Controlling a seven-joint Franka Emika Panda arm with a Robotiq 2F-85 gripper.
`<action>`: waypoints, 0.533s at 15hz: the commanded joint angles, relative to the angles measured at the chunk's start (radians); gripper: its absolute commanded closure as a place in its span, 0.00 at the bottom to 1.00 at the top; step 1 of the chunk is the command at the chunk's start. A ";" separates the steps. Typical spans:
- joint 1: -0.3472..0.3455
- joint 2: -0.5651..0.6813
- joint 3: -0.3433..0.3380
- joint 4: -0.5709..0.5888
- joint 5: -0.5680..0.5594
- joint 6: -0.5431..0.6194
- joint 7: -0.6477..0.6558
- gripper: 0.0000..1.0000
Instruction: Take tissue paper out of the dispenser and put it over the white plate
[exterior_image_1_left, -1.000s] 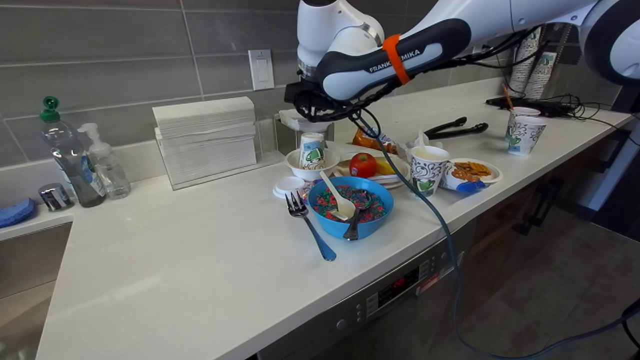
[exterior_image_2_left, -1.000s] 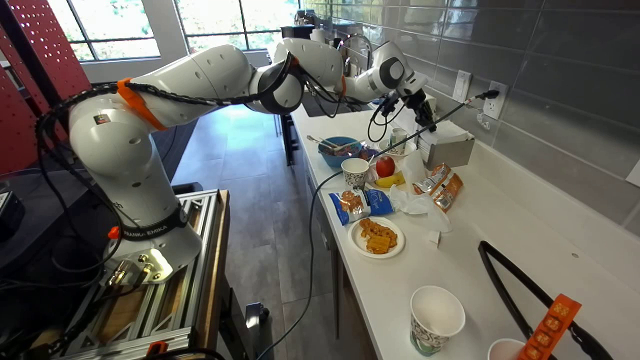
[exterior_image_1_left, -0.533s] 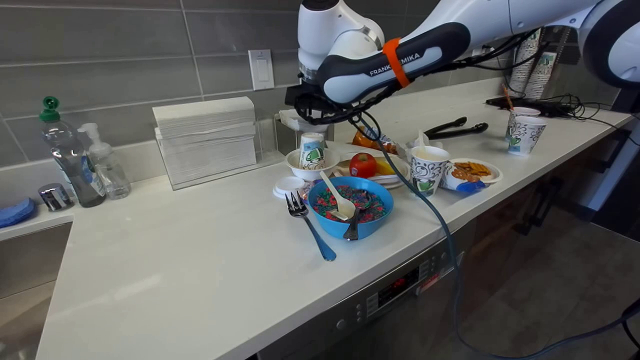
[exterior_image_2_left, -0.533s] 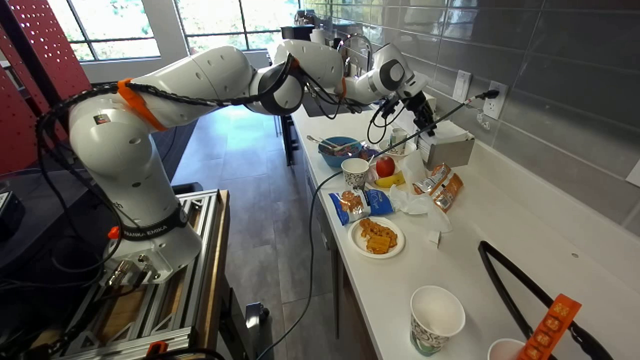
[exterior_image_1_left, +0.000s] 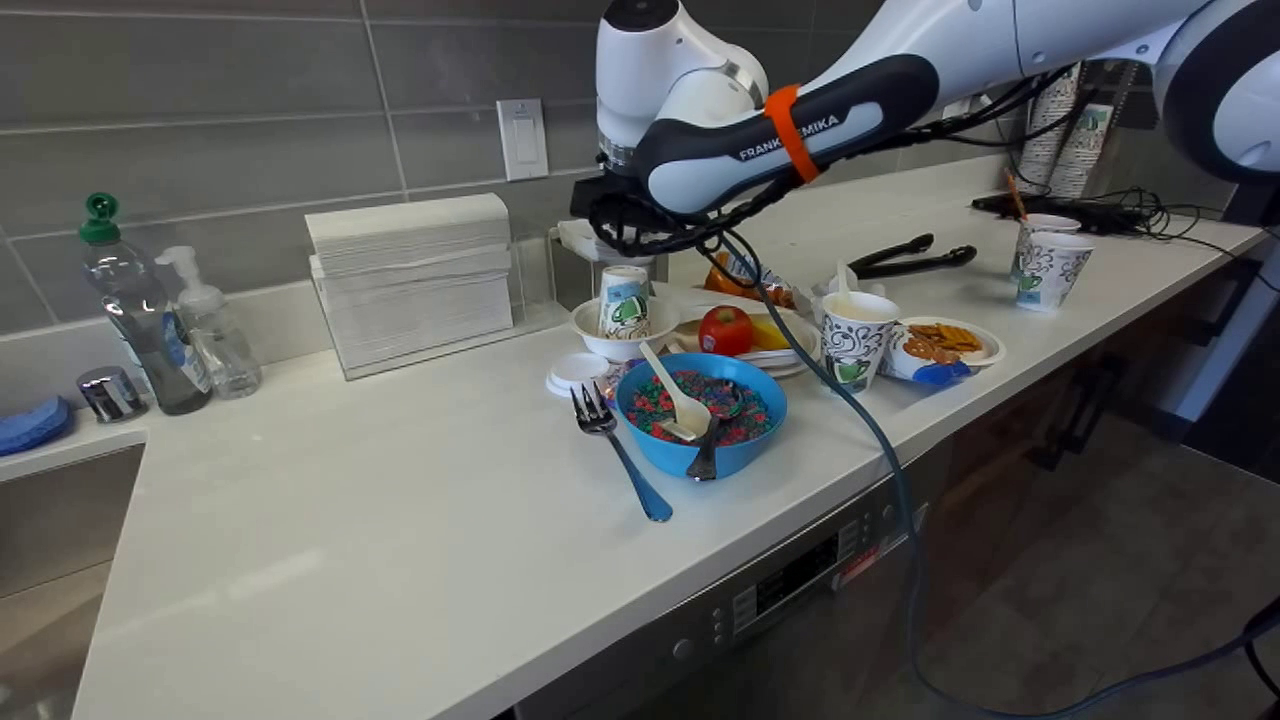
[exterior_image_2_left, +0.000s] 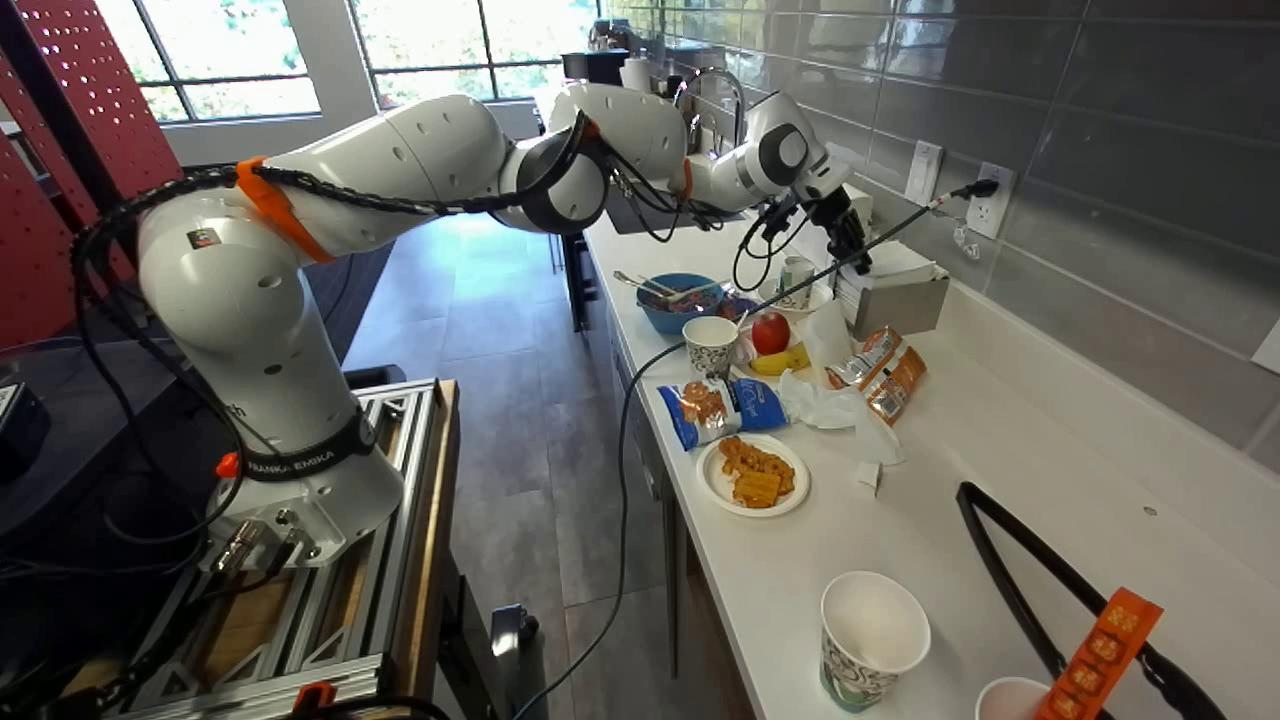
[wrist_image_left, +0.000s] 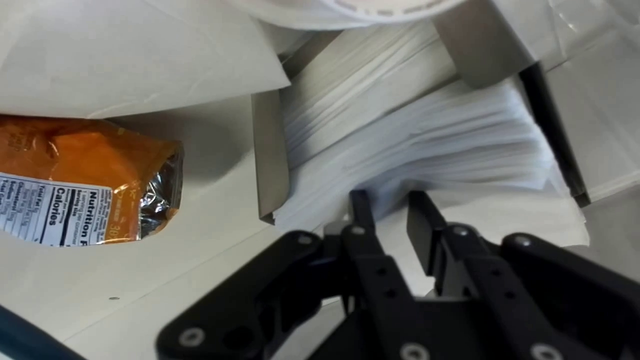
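Note:
A grey metal dispenser (exterior_image_2_left: 900, 305) stands against the back wall, packed with folded white tissue paper (exterior_image_2_left: 895, 262). The tissue paper (wrist_image_left: 360, 155) fills the wrist view's middle, between the dispenser's grey flaps. My gripper (wrist_image_left: 387, 200) is partly open, with its fingertips against the front tissue edges. Some tissue lies between the tips; I cannot tell if it is pressed. In an exterior view my gripper (exterior_image_2_left: 858, 262) is at the dispenser's top; in the other its fingers are hidden. A white plate (exterior_image_2_left: 710, 490) holds orange snacks. Another white plate is under the apple (exterior_image_2_left: 770, 333) and banana (exterior_image_2_left: 780, 360).
A blue bowl (exterior_image_1_left: 655, 455) with spoons and a fork (exterior_image_1_left: 625, 460) lie in front. A printed paper cup (exterior_image_1_left: 624, 305) stands upside down in a white bowl. A blue cable (exterior_image_1_left: 870, 425) crosses the counter. An orange bag (wrist_image_left: 100, 170) and white paper lie beside the dispenser.
The arm has lowered slightly and my gripper has moved a little down at the dispenser. The things on the counter have not visibly moved.

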 joint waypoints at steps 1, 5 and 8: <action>-0.001 0.032 -0.006 0.052 0.006 -0.021 0.021 0.75; 0.001 0.028 -0.007 0.055 0.005 -0.019 0.020 0.75; 0.001 0.027 -0.008 0.057 0.004 -0.017 0.020 0.74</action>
